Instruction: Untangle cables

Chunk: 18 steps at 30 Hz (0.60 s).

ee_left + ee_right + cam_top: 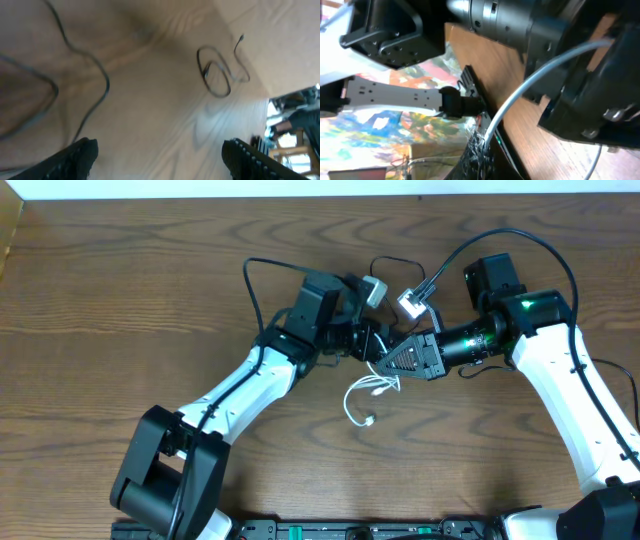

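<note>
Brown wood-grain tabletop (pixel 110 290) under soft, even indoor light.

Seen from overhead, a narrow white strip (pixel 300 188) runs along the table's far edge and a paler wooden board (pixel 8 230) shows at the upper left corner. In the left wrist view, bright daylight and blurred light-wood furniture legs (pixel 295 146) lie beyond the table edge. The right wrist view shows a white part of the left arm (pixel 390 95) before a blurred, many-coloured painted backdrop (pixel 380 132).

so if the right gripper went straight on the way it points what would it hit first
Most likely the left arm: the right gripper points straight at it from close by, though their heights are hard to judge.
</note>
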Available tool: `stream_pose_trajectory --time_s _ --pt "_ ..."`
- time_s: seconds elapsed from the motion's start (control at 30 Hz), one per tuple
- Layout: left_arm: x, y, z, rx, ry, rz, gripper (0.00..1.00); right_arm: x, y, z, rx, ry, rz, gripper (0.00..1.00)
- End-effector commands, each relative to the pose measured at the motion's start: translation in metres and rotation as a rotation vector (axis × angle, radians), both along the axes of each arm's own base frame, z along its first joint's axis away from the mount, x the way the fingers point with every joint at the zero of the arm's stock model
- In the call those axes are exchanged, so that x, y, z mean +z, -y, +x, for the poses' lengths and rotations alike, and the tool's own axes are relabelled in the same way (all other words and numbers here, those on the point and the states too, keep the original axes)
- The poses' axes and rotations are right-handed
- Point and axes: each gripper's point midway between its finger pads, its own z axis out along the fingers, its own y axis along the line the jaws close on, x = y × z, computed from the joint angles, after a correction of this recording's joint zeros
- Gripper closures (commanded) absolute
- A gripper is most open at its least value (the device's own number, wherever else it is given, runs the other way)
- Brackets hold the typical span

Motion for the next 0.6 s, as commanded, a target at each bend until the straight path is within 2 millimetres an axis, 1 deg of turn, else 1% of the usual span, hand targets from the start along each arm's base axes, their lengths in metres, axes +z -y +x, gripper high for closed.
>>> stream_pose_trajectory --time_s 0.0,0.03,0.13,0.2,0.23,0.3,0.4,0.57 --pt "0.009 -0.012 0.015 0.066 -0.033 -0.042 0.16 0.011 -0.004 -0.004 0.02 -0.002 0.062 0.99" --pt "0.009 -0.016 0.019 0.082 -0.04 -0.045 0.17 0.011 -0.004 -0.004 0.018 -0.005 0.062 0.99" --pt "0.006 -0.03 0.028 0.122 -0.059 -0.04 0.24 0.011 -0.004 -0.005 0.018 -0.012 0.059 0.99" --pt "0.003 -0.043 0.034 0.154 -0.078 -0.031 0.33 0.01 -0.003 -0.006 0.017 -0.018 0.054 0.99" --pt "-0.001 -0.052 0.038 0.176 -0.096 -0.023 0.4 0.009 -0.003 -0.006 0.015 -0.02 0.045 0.99" --pt "-0.007 -0.066 0.042 0.21 -0.128 -0.009 0.47 0.005 -0.001 -0.006 0.011 -0.018 0.022 0.99" --pt "-0.018 -0.091 0.046 0.256 -0.175 0.024 0.48 0.002 0.0 -0.005 0.008 -0.017 0.005 0.99" --pt "-0.032 -0.126 0.049 0.307 -0.216 0.072 0.48 0.002 0.0 -0.005 0.007 -0.017 0.004 0.99"
